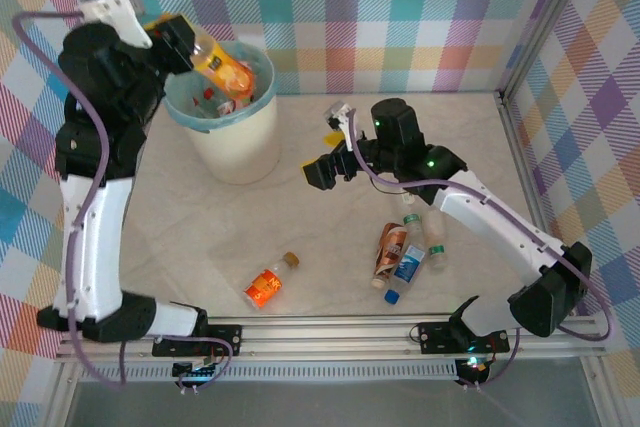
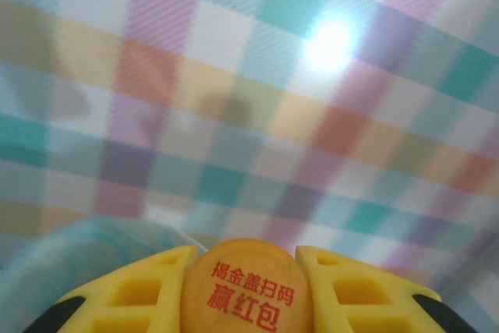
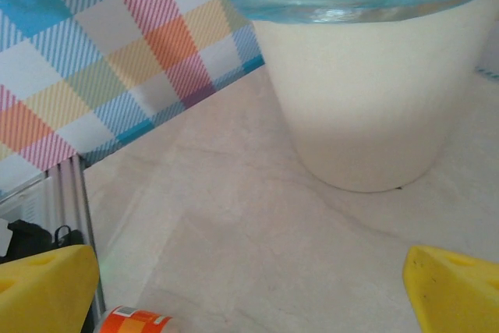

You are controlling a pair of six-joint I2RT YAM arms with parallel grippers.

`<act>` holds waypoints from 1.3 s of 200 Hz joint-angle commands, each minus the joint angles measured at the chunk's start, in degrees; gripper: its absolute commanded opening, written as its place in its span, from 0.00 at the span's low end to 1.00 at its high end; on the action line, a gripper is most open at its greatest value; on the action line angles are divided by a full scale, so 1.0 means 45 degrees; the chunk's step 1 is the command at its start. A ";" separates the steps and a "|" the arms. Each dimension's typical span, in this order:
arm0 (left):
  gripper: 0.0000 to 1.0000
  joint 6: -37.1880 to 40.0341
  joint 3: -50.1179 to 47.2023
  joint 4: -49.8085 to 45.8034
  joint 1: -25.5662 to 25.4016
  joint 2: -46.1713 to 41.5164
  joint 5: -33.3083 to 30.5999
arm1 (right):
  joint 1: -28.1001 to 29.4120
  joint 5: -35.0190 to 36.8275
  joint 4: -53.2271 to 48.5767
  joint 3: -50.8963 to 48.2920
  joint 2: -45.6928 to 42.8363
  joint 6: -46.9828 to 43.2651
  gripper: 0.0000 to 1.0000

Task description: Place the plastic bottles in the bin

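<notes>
**A:** What is the left gripper [image 1: 182, 44] doing?

**B:** It is clamped narrow on an orange bottle [image 1: 226, 69] in the upper left of the overhead view. In the left wrist view its yellow fingers [image 2: 140, 290] sit against both sides of that bottle's round orange end, which is printed with red characters.

**A:** Where is that bottle relative to the bin?

**B:** It hangs tilted over the mouth of the bin [image 1: 240, 152], a cream-white tub lined with a teal bag [image 1: 190, 112]. Red and white items show inside, but I cannot tell how many.

**A:** And the right gripper?

**B:** The right gripper [image 3: 249, 290] is spread wide and holds nothing. Its yellow tips sit in the lower left and lower right corners of the right wrist view, with bare table [image 3: 257, 224] between them. Overhead it is in the centre of the frame, near the bin's right side but apart from it.

**A:** What lies on the table?

**B:** A lone bottle [image 1: 267, 285] with an orange label lies on its side at lower centre, well apart from the bin. A cluster of bottles [image 1: 405, 247] lies right of centre beside the right arm, touching one another, with brown and blue labels among them. An orange label [image 3: 136, 321] also shows at the bottom edge of the right wrist view, and I cannot tell whose it is.
</notes>
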 commanded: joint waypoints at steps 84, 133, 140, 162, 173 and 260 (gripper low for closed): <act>0.00 0.3318 0.1549 -0.0219 0.1884 0.4948 -0.2171 | 0.0059 -0.0299 -0.0953 0.0774 0.0622 0.0440 1.00; 0.00 0.4823 -0.1168 0.2146 0.1889 0.4988 -0.0646 | 0.0058 -0.0340 -0.0990 0.0576 0.0575 0.0610 1.00; 0.00 0.4921 -0.1693 0.2479 0.1894 0.4917 -0.0371 | 0.0058 -0.0275 -0.1021 0.0490 0.0552 0.0600 1.00; 0.00 0.5065 -0.2654 0.2758 0.1887 0.4860 0.0693 | 0.0034 -0.0189 -0.1194 0.0311 0.0531 0.0542 1.00; 0.03 0.5120 -0.2799 0.2576 0.1894 0.4969 0.1220 | 0.0050 -0.0186 -0.1272 0.0268 0.0553 0.0532 1.00; 0.00 0.5866 -0.0698 0.0259 0.1789 0.6063 0.0052 | 0.0059 -0.0303 -0.1763 0.0759 0.0810 0.0186 1.00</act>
